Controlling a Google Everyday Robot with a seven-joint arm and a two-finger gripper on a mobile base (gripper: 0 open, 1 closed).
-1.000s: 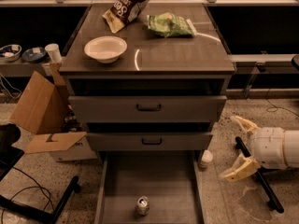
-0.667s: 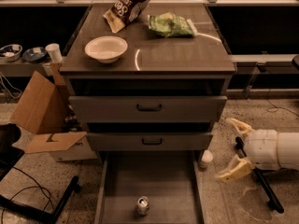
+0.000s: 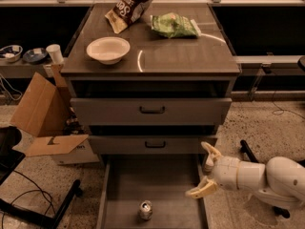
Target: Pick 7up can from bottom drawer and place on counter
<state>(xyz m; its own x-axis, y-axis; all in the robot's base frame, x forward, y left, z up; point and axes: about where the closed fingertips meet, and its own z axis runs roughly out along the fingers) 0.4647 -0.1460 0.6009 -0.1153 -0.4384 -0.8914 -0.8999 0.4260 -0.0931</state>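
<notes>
— Where is the 7up can (image 3: 146, 210)?

— It stands upright on the floor of the bottom drawer (image 3: 157, 182), near the front edge and a little left of the middle. The drawer is pulled well out towards us.

— What lies around it?

— Bare grey floor on every side, with the drawer's thin side walls left and right. Above and farther back are two upper drawers (image 3: 152, 110), each with a black handle. On the counter (image 3: 190, 56) sit a white bowl (image 3: 108, 49) at the left, and at the far edge a brown snack bag (image 3: 131, 6) and a green bag (image 3: 174, 25). A cardboard box (image 3: 43, 113) leans open at the cabinet's left, with a paper cup (image 3: 55, 54) on a ledge behind it.

— Materials?

— The can has a shiny silver top and a dull body. The drawer looks like matte metal, the counter is glossy, and the ground is speckled.

— And the gripper (image 3: 206, 171)?

— It sits at the drawer's right wall, to the right of the can and apart from it. The white arm (image 3: 267, 175) reaches in low from the right, about level. Its pale fingers (image 3: 211, 152) are spread wide and hold nothing.
</notes>
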